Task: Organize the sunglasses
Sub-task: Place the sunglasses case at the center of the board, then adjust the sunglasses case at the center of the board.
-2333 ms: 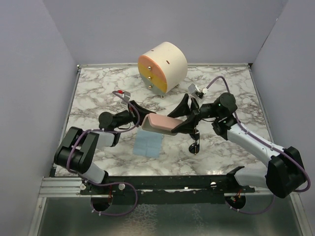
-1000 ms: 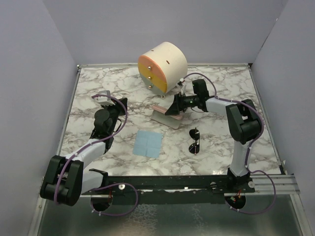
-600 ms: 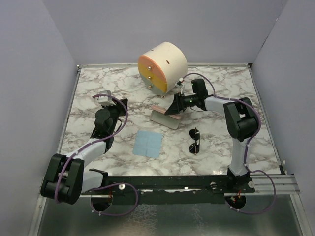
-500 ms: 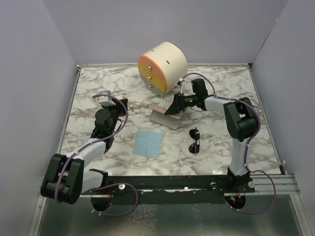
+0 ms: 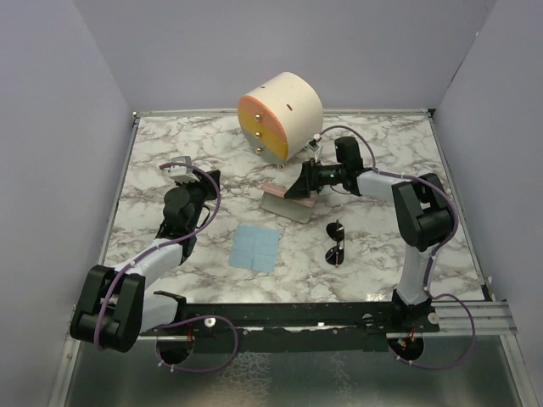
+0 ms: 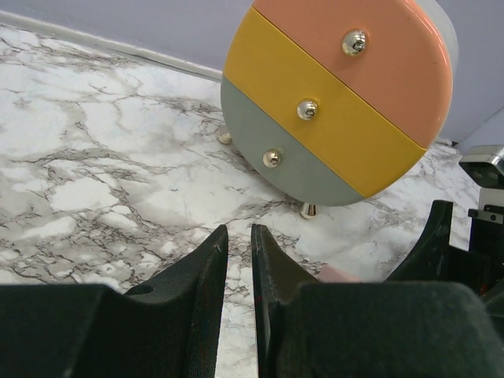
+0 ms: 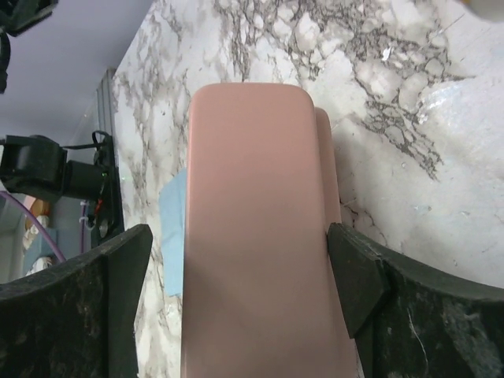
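The sunglasses (image 5: 335, 243) lie folded on the marble table, right of centre, with no gripper near them; neither wrist view shows them. The pink case (image 5: 284, 203) lies in front of the drawer unit. My right gripper (image 5: 299, 184) is open and straddles the case's far end. In the right wrist view the case (image 7: 252, 197) fills the gap between the fingers (image 7: 354, 276); the right finger touches its edge and the left finger stands clear. My left gripper (image 5: 210, 178) sits at the left, its jaws almost together and empty (image 6: 239, 232).
A round drawer unit (image 5: 280, 114) with peach, yellow and grey fronts (image 6: 339, 94) stands at the back centre. A light blue cloth (image 5: 256, 246) lies flat near the front, left of the sunglasses. Purple walls enclose the table (image 5: 170, 153).
Both grippers held the pink case in mid-table 2.3 s ago. The case now lies nearer the drawer unit, the left arm has drawn back left, and the right gripper stays at the case.
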